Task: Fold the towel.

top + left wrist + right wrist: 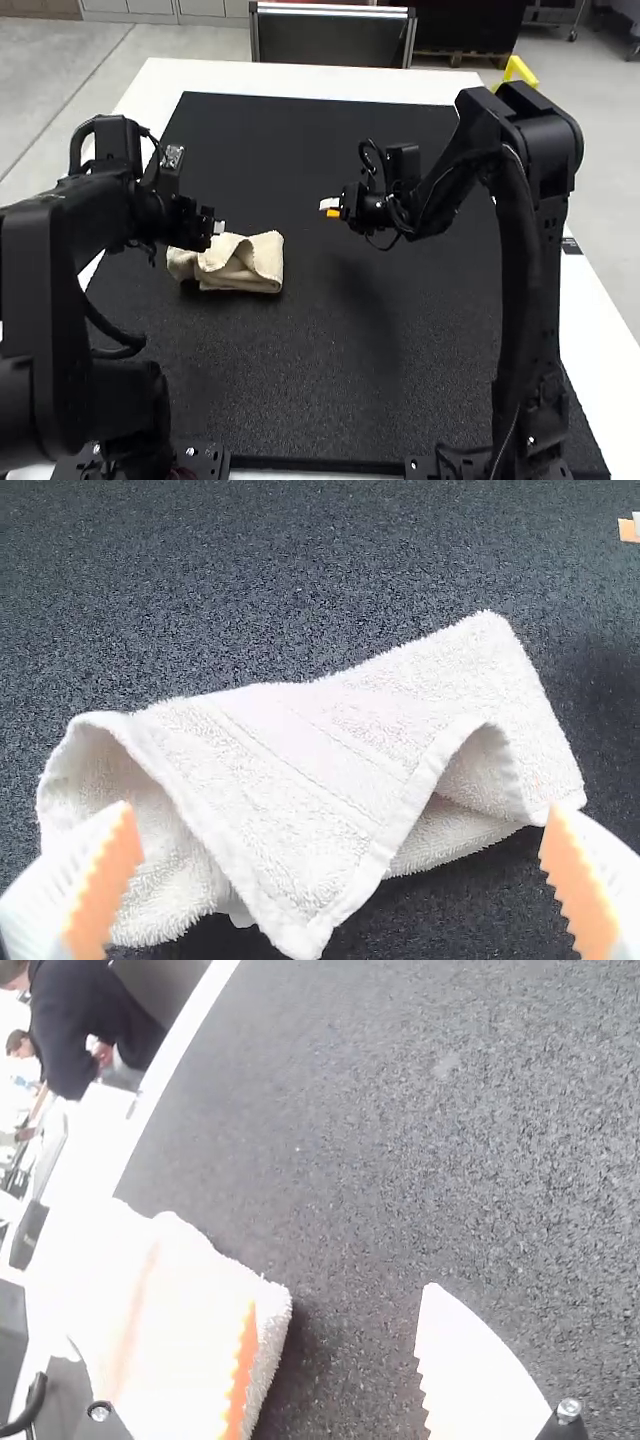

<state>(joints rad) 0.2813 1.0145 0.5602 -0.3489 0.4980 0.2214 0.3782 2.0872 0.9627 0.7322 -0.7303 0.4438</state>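
Observation:
In the high view my left gripper point(217, 227) is at the upper left part of the cream towel point(240, 275), and my right gripper point(333, 207) hovers over the mat to the towel's right. The towel point(300, 760) lies loosely folded and bunched, with one corner flap draped over the top and raised edges at both sides. In the left wrist view my left gripper point(340, 830) is wide open above it, with nothing held. In the right wrist view my right gripper point(335, 1330) is open too; the towel point(270, 1345) shows behind one finger.
A black mat point(300, 390) covers most of the white table point(330, 80). The table's far edge and right edge show around it. Both arms stand at the near side, the left one close to the towel.

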